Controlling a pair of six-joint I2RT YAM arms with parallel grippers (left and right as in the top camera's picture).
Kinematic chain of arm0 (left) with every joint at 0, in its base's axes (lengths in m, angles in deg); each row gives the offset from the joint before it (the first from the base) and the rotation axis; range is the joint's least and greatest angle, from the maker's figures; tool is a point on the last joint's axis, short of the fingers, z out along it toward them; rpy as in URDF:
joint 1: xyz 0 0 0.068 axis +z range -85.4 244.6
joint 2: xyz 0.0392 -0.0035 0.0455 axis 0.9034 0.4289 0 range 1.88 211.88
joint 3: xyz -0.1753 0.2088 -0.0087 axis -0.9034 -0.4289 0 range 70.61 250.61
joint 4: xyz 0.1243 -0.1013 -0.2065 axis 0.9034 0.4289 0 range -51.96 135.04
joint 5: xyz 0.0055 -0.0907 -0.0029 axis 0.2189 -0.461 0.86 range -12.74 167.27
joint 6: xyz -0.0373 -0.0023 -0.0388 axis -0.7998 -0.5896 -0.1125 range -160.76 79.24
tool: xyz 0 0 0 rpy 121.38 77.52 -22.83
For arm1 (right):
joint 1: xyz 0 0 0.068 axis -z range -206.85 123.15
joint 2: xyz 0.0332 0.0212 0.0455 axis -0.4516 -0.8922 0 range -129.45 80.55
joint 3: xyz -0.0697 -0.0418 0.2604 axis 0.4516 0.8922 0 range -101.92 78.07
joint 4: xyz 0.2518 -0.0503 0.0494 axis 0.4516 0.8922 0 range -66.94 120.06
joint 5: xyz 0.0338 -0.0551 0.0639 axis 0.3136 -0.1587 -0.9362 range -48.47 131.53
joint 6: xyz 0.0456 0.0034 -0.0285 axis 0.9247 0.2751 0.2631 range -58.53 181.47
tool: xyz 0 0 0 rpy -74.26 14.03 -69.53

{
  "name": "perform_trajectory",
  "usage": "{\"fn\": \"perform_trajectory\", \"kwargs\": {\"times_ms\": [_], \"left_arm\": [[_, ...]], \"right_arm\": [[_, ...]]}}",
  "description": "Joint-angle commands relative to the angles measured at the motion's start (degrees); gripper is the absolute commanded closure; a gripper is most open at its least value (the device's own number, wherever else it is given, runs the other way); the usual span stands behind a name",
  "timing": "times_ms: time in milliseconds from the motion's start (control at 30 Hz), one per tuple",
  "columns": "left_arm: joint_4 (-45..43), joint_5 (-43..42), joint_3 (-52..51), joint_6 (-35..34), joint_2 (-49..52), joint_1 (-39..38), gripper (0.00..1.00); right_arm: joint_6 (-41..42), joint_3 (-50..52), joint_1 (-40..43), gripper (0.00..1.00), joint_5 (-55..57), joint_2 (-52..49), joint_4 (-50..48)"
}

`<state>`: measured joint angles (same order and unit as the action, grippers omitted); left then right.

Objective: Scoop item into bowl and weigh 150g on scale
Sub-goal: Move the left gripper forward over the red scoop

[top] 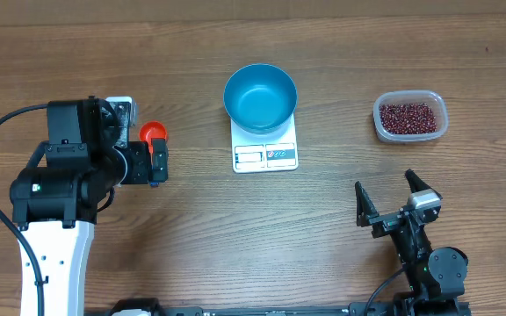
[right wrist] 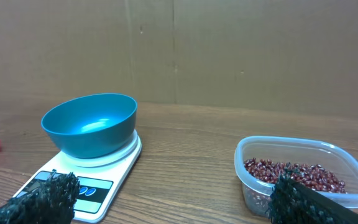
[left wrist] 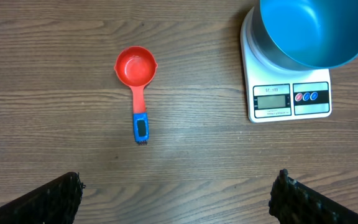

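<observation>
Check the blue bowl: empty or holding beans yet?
Empty. The blue bowl shows a bare interior; the beans lie in the clear tub.

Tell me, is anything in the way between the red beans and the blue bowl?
No, nothing I can see. Only bare table lies between the beans in their clear tub and the blue bowl, which sits empty on the scale.

Wooden table [top: 235, 228]: scale [top: 265, 155] centre, red scoop [left wrist: 136, 68] left, bean tub [top: 410, 117] right
</observation>
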<state>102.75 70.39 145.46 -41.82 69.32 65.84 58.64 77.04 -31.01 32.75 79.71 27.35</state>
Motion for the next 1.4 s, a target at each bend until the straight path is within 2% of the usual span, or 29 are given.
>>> {"fn": "perform_trajectory", "kwargs": {"times_ms": [0,1367], "left_arm": [[-0.42,-0.04,1.70,1.09,0.81,0.35,0.00],[-0.66,-0.02,1.70,1.11,1.95,0.35,0.00]], "right_arm": [[-0.09,0.59,-0.26,0.00,-0.09,0.72,-0.31],[-0.09,0.59,-0.26,0.00,-0.09,0.72,-0.31]]}}
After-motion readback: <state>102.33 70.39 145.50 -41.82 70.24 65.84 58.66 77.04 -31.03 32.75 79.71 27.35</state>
